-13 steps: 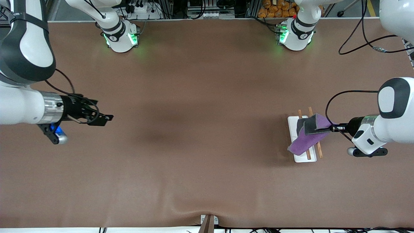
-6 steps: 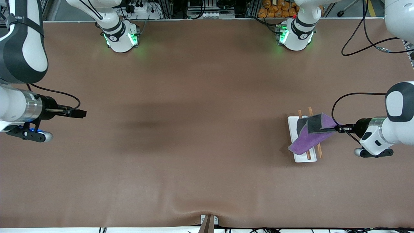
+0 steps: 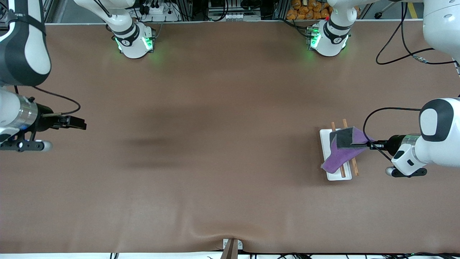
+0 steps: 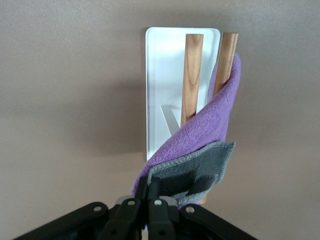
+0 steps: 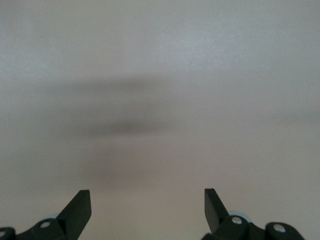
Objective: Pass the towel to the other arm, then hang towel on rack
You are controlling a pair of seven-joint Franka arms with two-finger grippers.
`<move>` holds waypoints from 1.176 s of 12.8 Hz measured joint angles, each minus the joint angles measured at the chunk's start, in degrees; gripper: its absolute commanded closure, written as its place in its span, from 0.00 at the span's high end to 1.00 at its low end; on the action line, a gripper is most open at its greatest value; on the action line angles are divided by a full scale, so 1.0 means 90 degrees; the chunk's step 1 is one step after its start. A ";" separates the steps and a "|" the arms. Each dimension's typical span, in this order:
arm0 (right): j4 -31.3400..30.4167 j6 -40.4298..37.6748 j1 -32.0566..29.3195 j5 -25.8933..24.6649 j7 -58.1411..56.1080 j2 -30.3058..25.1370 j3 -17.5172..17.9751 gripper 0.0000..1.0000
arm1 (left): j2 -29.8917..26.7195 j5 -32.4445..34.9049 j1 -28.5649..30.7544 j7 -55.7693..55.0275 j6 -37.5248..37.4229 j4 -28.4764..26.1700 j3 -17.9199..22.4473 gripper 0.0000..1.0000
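Note:
The towel (image 3: pixel 341 153), purple on one face and dark grey on the other, drapes over the two brown rods of the rack (image 3: pixel 325 138) at the left arm's end of the table. My left gripper (image 3: pixel 367 144) is shut on the towel's grey edge beside the rack. The left wrist view shows the towel (image 4: pixel 205 135) lying across the rods, the rack's white base (image 4: pixel 160 75), and my left gripper (image 4: pixel 151 192) pinching the grey hem. My right gripper (image 3: pixel 81 124) is open and empty over bare table at the right arm's end; the right wrist view (image 5: pixel 147 200) shows only tabletop between its fingers.
A brown cloth covers the table (image 3: pixel 222 144). The two arm bases (image 3: pixel 134 41) stand along the edge farthest from the front camera. A small bracket (image 3: pixel 231 246) sits at the table's nearest edge.
My right arm has drawn back toward its end of the table, its gripper empty. My left gripper still holds the towel over the rack, shifted only slightly.

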 measured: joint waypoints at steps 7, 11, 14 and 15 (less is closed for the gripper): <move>-0.0791 0.0047 -0.0117 -0.0016 -0.0092 -0.0974 0.0007 1.00 | 0.0014 0.0000 0.0150 0.0000 0.0001 0.0020 0.0024 0.38; -0.0050 -0.0360 -0.0290 -0.0015 -0.0109 -0.0811 0.0004 1.00 | 0.0033 0.0000 0.0172 0.0000 0.0002 0.0021 0.0024 1.00; 0.0344 -0.0482 -0.0349 -0.0020 -0.0131 -0.0565 0.0005 1.00 | 0.0031 0.0000 0.0185 0.0000 0.0014 0.0046 0.0024 1.00; 0.0393 -0.0522 -0.0377 -0.0020 -0.0132 -0.0522 0.0004 1.00 | 0.0023 0.0000 0.0188 0.0000 0.0020 0.0068 0.0023 1.00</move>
